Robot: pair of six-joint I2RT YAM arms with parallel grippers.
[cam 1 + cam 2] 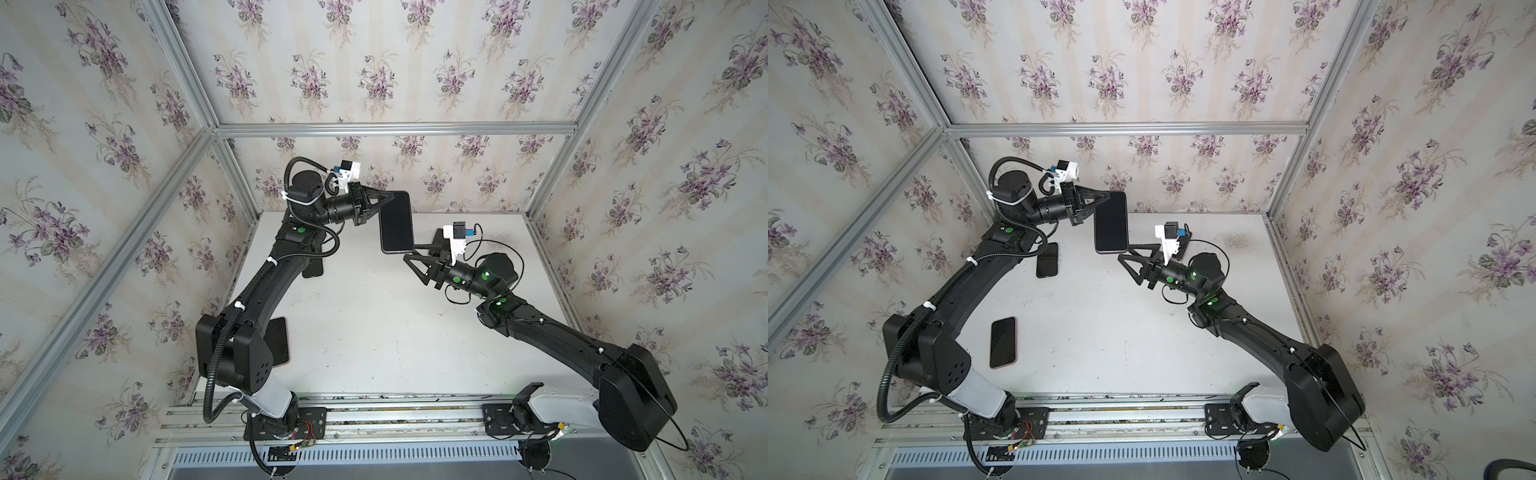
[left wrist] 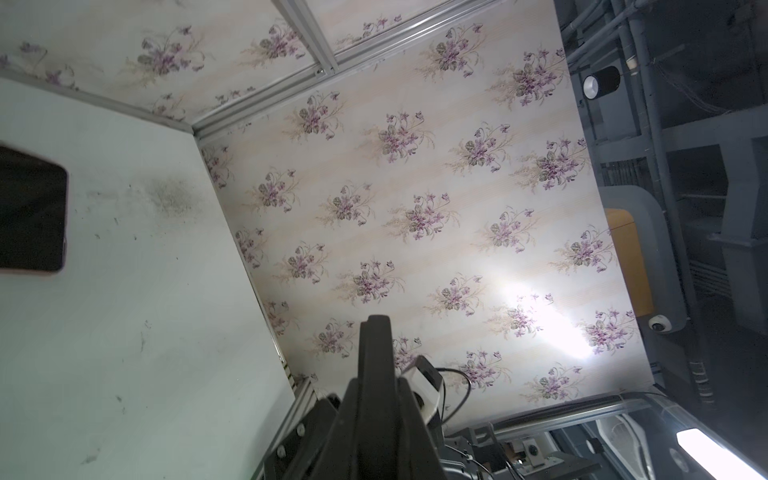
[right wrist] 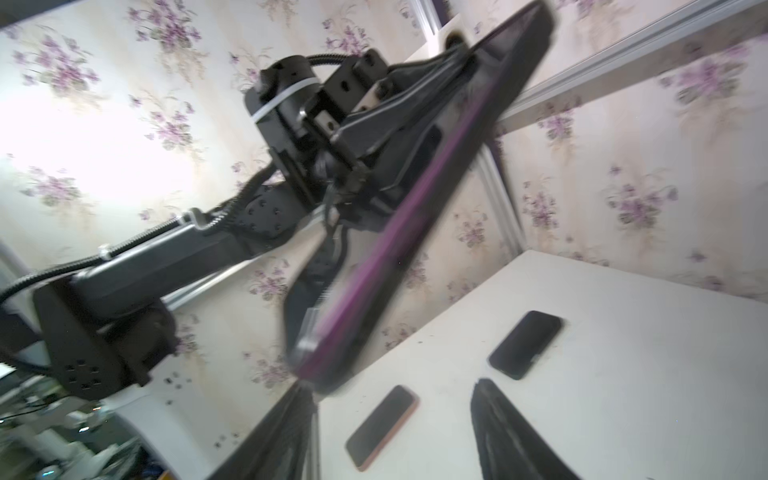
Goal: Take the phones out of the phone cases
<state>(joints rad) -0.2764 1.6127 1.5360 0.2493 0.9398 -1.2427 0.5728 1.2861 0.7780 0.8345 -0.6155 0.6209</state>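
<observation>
A dark phone (image 1: 397, 222) (image 1: 1111, 224) hangs above the table in both top views, its screen towards the camera. My left gripper (image 1: 392, 196) (image 1: 1109, 195) is shut on its upper end; in the left wrist view the gripper (image 2: 376, 382) pinches the phone's thin edge (image 2: 376, 340). The right wrist view is blurred: the phone (image 3: 415, 216) shows a purple band inside a black phone case (image 3: 505, 66), and I cannot tell whether they are apart. My right gripper (image 1: 409, 254) (image 1: 1124, 253) (image 3: 395, 386) is open at the lower right corner, one fingertip (image 3: 305, 395) touching it.
Two more phones lie on the white table (image 1: 374, 332): a pink-rimmed phone (image 1: 1003, 342) (image 3: 382, 426) at the front left and a dark phone (image 1: 1047, 259) (image 3: 524, 344) beside the left arm. A dark flat thing (image 2: 31, 212) lies behind the right wrist. Papered walls enclose three sides.
</observation>
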